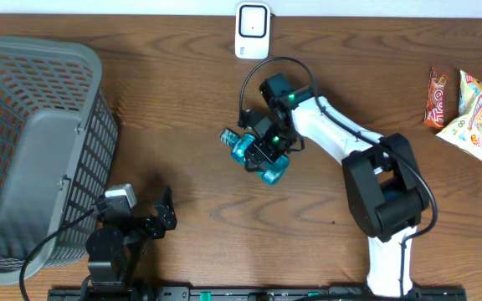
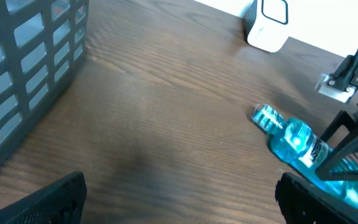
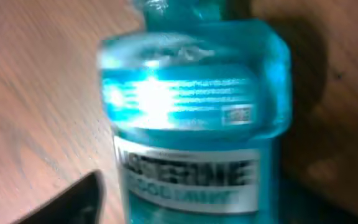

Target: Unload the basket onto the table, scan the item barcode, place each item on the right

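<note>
A teal mouthwash bottle (image 1: 243,150) lies on its side mid-table, cap toward the left. My right gripper (image 1: 264,155) reaches down over its body. In the right wrist view the bottle (image 3: 191,112) fills the frame between the jaws of the right gripper (image 3: 188,208). The left finger (image 3: 73,202) stands just clear of the bottle's side, and the other finger is lost in shadow. A white barcode scanner (image 1: 252,29) stands at the far edge. My left gripper (image 1: 164,213) rests open near the front, and the left wrist view shows only wood between the jaws of the left gripper (image 2: 179,199).
A grey plastic basket (image 1: 57,50) takes up the left side, close to the left arm. Snack packets (image 1: 467,104) lie at the far right. The left wrist view also shows the bottle (image 2: 297,140), the scanner (image 2: 269,25) and the basket wall (image 2: 23,62).
</note>
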`<state>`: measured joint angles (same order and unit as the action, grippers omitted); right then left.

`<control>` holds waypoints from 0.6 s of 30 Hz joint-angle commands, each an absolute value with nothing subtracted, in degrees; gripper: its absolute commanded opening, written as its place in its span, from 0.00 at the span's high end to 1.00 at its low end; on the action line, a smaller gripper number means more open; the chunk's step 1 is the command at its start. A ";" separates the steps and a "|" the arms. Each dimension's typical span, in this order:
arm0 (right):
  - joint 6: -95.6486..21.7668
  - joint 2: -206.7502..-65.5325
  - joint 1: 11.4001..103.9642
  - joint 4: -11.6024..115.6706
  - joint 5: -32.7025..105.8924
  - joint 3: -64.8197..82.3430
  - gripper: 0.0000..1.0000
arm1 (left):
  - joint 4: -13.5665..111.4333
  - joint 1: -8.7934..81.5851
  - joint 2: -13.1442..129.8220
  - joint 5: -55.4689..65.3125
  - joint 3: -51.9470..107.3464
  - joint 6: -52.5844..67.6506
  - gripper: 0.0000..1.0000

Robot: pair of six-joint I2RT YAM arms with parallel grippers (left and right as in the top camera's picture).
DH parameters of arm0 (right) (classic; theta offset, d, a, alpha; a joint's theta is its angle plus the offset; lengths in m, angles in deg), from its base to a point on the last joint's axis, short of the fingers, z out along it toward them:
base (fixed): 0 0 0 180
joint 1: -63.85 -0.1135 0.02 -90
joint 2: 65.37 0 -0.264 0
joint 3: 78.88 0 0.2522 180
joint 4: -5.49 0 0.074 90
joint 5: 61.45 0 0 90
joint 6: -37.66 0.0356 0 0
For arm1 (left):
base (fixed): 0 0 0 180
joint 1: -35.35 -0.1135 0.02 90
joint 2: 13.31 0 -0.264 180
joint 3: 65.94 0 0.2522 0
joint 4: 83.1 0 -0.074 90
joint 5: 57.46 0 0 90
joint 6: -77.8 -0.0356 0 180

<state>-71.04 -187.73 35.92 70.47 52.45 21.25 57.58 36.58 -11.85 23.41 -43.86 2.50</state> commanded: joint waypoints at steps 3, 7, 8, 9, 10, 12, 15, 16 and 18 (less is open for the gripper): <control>-70.88 -193.77 35.77 74.36 43.82 20.27 0.66 | 56.68 36.71 -11.85 22.71 -44.67 1.77 0.02; -68.00 -192.70 35.55 74.97 39.32 21.36 0.75 | 56.68 36.71 -11.85 22.71 -44.67 1.77 0.02; -67.96 -192.43 35.53 75.54 39.19 22.11 0.77 | 56.68 36.71 -11.85 22.71 -44.67 1.77 0.02; -67.72 -192.26 35.36 76.39 39.12 23.18 0.80 | 56.68 36.71 -11.85 22.71 -44.67 1.77 0.02; -67.48 -192.06 35.14 77.27 38.90 24.33 0.85 | 56.68 36.71 -11.85 22.71 -44.67 1.77 0.02; -65.79 -192.00 34.42 78.80 36.65 26.76 0.91 | 56.68 36.71 -11.85 22.71 -44.67 1.77 0.02; -60.33 -192.00 32.56 79.76 27.36 29.67 0.99 | 56.68 36.71 -11.85 22.71 -44.67 1.77 0.02; -58.93 -192.00 31.77 79.74 24.52 30.04 0.99 | 56.68 36.71 -11.85 22.71 -44.67 1.77 0.02; -57.20 -192.00 29.93 79.56 19.97 30.17 0.98 | 56.68 36.71 -11.85 22.71 -44.67 1.77 0.02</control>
